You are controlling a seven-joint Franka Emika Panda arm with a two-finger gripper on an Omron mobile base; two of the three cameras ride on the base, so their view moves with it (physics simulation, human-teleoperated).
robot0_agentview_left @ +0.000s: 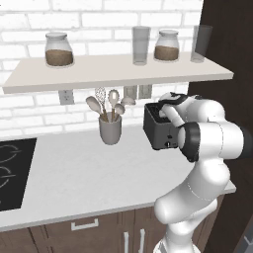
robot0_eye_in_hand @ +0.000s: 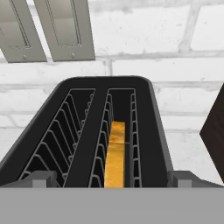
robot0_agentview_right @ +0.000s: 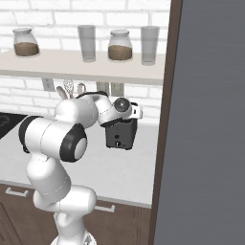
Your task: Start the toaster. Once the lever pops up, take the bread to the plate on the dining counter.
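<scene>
Fingers (robot0_eye_in_hand: 112, 180) spread wide, holding nothing, above toaster (robot0_eye_in_hand: 107, 127), bread (robot0_eye_in_hand: 116, 155) in right slot

Home kitchen, rendered. Evidence: white brick backsplash (robot0_agentview_left: 29, 106) with wall outlets (robot0_agentview_left: 145, 91); pale speckled worktop (robot0_agentview_left: 84, 173) over dark wood drawers (robot0_agentview_left: 84, 226); black hob (robot0_agentview_left: 12, 170) at the left. Shelf (robot0_agentview_left: 113, 71) on the far wall carries jars (robot0_agentview_left: 59, 49) and glasses (robot0_agentview_left: 141, 45). Utensil cup (robot0_agentview_left: 110, 129) beside the toaster (robot0_agentview_left: 157, 129) on the worktop.
</scene>
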